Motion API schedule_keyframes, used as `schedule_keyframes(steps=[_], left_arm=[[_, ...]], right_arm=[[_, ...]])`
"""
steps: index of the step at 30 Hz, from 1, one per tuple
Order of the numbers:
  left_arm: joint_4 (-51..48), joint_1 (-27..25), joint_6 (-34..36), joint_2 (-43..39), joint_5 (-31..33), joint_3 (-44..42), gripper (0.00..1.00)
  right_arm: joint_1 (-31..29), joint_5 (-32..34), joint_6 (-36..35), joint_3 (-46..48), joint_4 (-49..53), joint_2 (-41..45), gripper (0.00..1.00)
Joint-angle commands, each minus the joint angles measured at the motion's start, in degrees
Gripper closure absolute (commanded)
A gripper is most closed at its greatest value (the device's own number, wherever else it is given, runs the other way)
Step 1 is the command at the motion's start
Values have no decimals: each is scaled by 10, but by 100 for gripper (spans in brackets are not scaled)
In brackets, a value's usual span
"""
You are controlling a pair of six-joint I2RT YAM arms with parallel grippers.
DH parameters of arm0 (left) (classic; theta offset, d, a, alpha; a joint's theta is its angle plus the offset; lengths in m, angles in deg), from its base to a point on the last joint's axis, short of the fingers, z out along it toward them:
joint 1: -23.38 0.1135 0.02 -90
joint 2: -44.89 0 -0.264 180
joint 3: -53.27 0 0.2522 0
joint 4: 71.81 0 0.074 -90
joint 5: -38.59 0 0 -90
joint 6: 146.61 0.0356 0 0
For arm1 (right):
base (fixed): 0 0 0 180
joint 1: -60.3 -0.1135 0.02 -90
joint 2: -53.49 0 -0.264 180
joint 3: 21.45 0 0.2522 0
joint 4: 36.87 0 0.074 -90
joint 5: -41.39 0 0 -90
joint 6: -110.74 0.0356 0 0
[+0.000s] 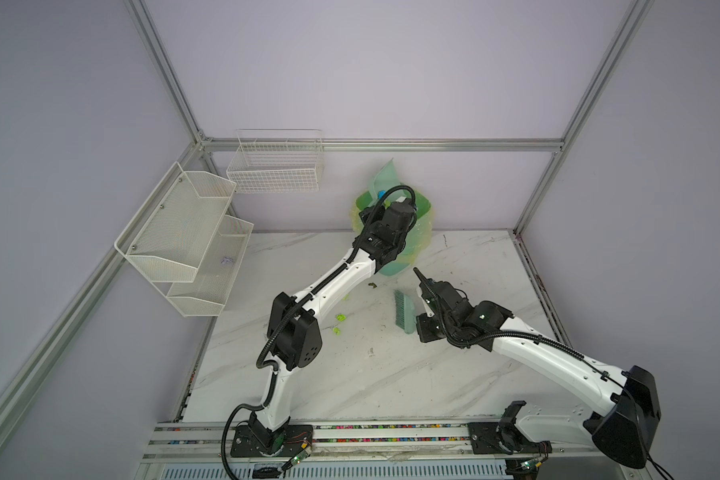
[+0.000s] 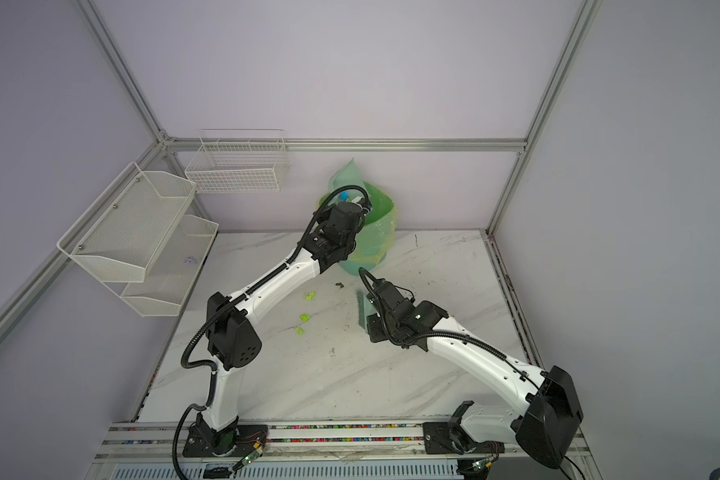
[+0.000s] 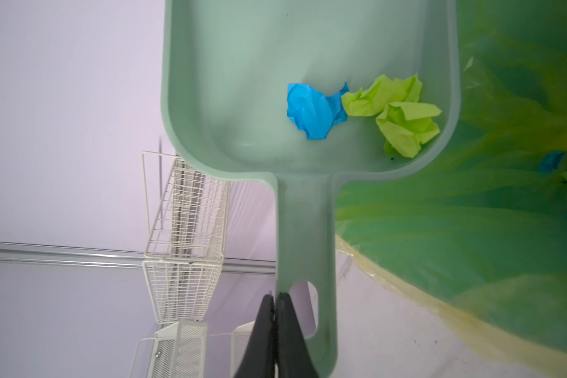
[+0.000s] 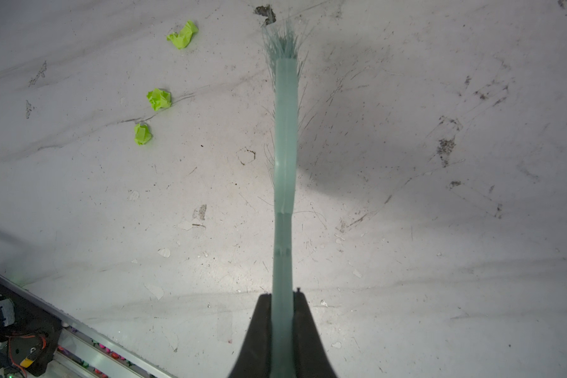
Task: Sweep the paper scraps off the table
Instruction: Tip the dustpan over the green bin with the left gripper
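- Pinching the dustpan (image 3: 259,81) handle with my left gripper (image 3: 276,299), carrying three paper scraps (image 3: 311,111) at the bin (image 3: 472,235), undumped;
- my right gripper (image 4: 283,296) is clamping the brush (image 4: 285,131); three green scraps (image 4: 159,99) are lying unswept on the table (image 4: 423,245).

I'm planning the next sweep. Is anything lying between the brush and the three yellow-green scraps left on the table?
Nothing visible does. The right gripper holds the brush, and only bare, scuffed table lies between its bristles and the three yellow-green paper scraps.
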Motion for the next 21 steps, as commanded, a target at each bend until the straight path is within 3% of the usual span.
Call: schedule_keyframes(steps=[1, 4, 9, 21], left_arm=[[201, -2, 165, -36, 39, -56, 100], [286, -5, 242, -42, 37, -98, 100], [369, -4, 309, -49, 41, -145, 100], [355, -6, 305, -72, 36, -155, 100]], right_arm=[[2, 10, 3, 6, -8, 21, 100], [2, 11, 1, 6, -10, 20, 100], [2, 10, 2, 7, -13, 23, 100], [2, 13, 5, 12, -14, 33, 100]])
